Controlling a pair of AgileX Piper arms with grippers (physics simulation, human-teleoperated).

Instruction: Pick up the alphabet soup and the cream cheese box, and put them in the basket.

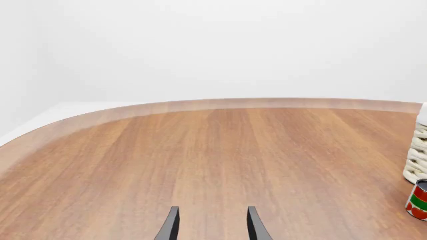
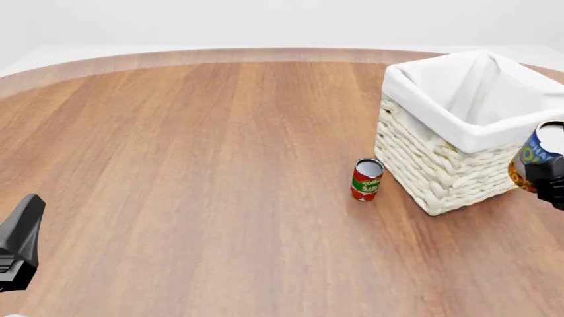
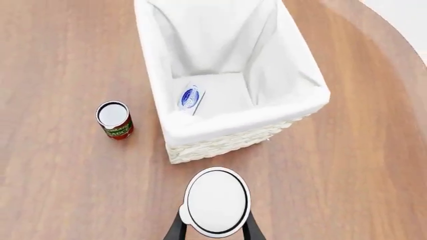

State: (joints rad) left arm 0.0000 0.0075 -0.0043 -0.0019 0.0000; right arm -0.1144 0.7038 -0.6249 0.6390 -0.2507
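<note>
Front view: the basket [image 2: 440, 165] is sitting on the worktop [image 2: 194, 165] toward the right side, white cloth lining folded over its rim.
Alphabet soup: the alphabet soup [image 2: 535, 155] is hanging in the air at the right edge of the front view, just beside the basket's near-right corner and clear of the worktop. Blue and yellow label showing, pale top tilting toward the camera.
Right gripper: the right gripper [image 3: 215, 231] is clamping the soup can between its two dark fingers [image 3: 179, 227]. In the right wrist view the can's round white top [image 3: 217, 201] is filling the space between them, so it's closed on the can and carrying it.
Cream cheese box: the cream cheese box [image 3: 191, 98] is lying inside the basket on the lining floor, near one corner, blue and white face up. Only the right wrist view is showing it; from the front the basket wall is hiding it.
Red and green can: a red and green can [image 2: 366, 179] is standing upright on the worktop just beside the basket's left wall, not touching it as far as I can tell.
Left gripper: the left gripper [image 1: 212, 225] is hovering low at the front-left, well apart from everything. Its fingers are sitting spread apart with nothing but bare wood between them.
Left wrist view: mostly open worktop, with a sliver of the basket and the red and green can at the frame edge.
</note>
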